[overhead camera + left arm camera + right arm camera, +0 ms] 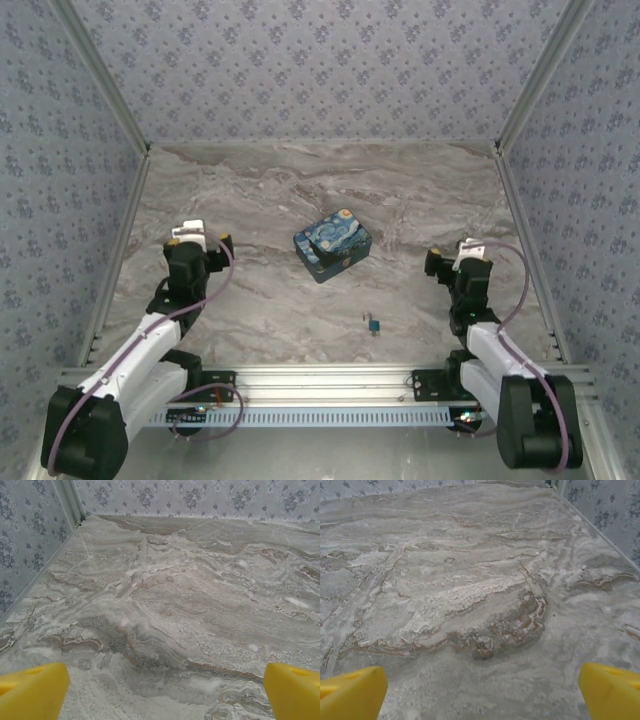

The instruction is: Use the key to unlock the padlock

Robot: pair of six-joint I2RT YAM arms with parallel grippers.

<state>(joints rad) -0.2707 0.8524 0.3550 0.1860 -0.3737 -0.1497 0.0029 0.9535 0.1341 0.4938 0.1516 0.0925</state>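
Wide and empty, left tool (165,692) and right tool (482,692) could send the tiny teal-blue padlock (373,325) skidding across the smooth marble bench (250,300).

Looks down on a tabletop (260,200) patterned like grey marble, streaked with brown and white veins. Closes it in on three sides: back wall (320,60), left wall (50,200), right wall (590,180), all papered blue-grey with small darker flower motifs. Runs a pale metal post up each back corner, left post (102,75) and right post (540,75). Ends at the near edge in a long ribbed aluminium rail (330,380). Sits under soft, even light, brightest on the pale veins.
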